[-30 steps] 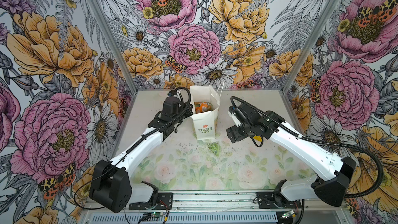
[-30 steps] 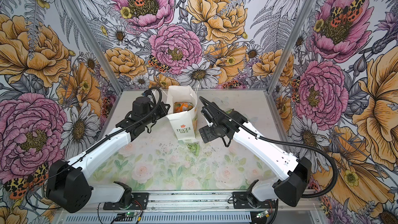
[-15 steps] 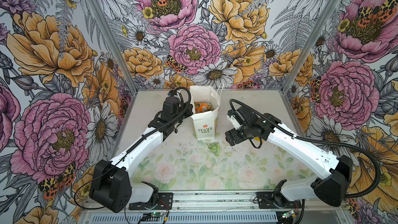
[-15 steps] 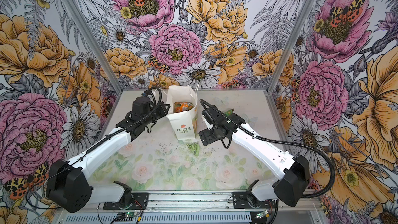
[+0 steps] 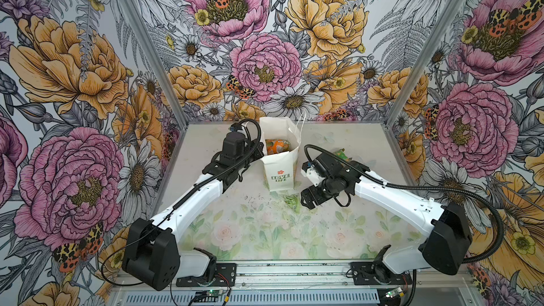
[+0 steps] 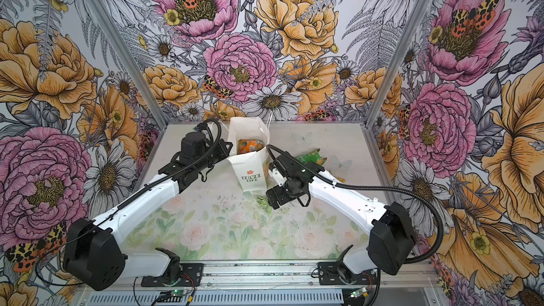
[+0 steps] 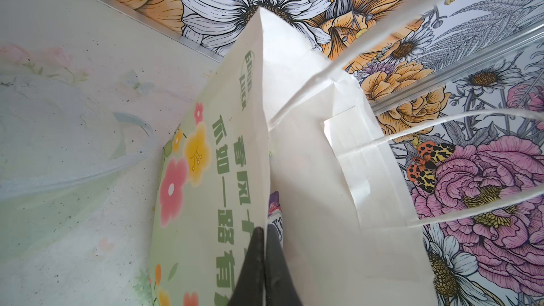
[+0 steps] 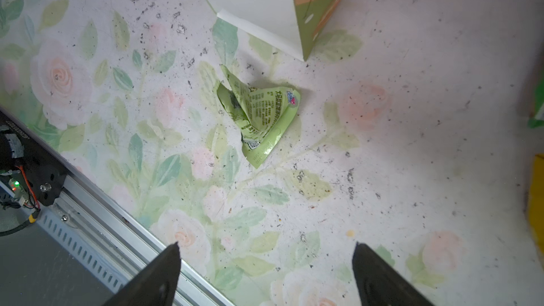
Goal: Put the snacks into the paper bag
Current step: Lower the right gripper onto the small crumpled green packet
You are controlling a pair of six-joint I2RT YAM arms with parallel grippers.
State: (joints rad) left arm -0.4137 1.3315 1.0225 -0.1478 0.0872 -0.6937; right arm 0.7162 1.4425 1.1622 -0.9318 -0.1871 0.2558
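The white paper bag (image 5: 279,172) (image 6: 250,172) stands upright near the back of the table. An orange-white snack (image 5: 276,146) (image 6: 250,146) shows in its open top. My left gripper (image 7: 265,232) is shut on the bag's wide printed wall (image 7: 212,172) at the rim. One finger is inside, beside a purple packet (image 7: 275,204). A small pale green crumpled packet (image 8: 259,113) (image 5: 291,201) (image 6: 263,201) lies on the table by the bag's front corner. My right gripper (image 8: 265,248) (image 5: 306,198) hangs open over the table just short of this packet, empty.
A green packet (image 5: 341,153) (image 6: 309,156) lies behind the right arm, and a yellow one (image 8: 537,201) is at that wrist view's edge. The bag's cord handles (image 7: 441,122) arc above its mouth. The metal front rail (image 8: 97,231) runs well clear of the right gripper.
The right gripper has moved a little forward and left, toward the pale green packet. Left gripper and bag have not moved.
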